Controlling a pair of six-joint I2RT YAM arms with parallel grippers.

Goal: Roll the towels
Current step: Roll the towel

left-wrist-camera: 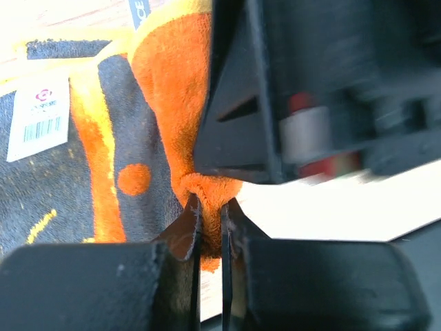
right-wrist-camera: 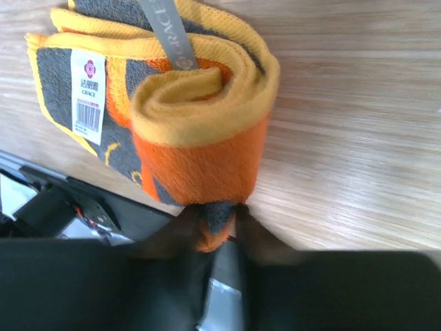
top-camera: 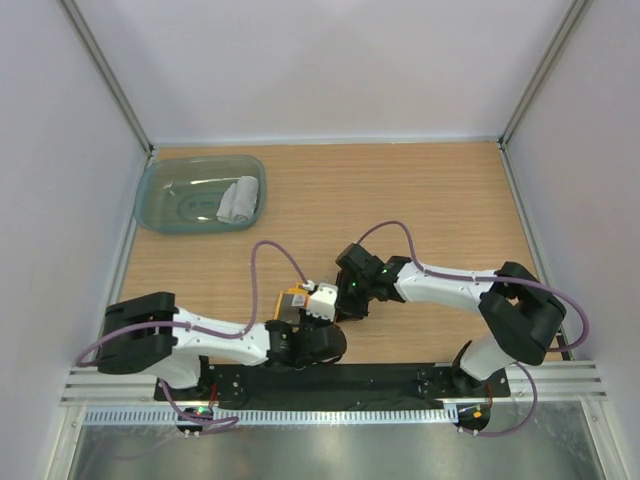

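The orange towel point(top-camera: 293, 301) with a grey face lies partly rolled near the table's front edge, between both arms. In the right wrist view the orange towel point(right-wrist-camera: 200, 117) shows a rolled end with a yellow hem and a white label. My right gripper point(right-wrist-camera: 219, 219) is opening at its near edge. In the left wrist view my left gripper point(left-wrist-camera: 211, 210) is shut on a fold of the orange towel point(left-wrist-camera: 165, 96). The grey towel point(top-camera: 238, 200) lies rolled in the teal tub point(top-camera: 165, 205) at the back left.
The black base rail point(top-camera: 330, 385) runs along the front edge just in front of the towel. White walls and metal posts bound the wooden table point(top-camera: 440, 200) on three sides. Purple cables loop over both arms.
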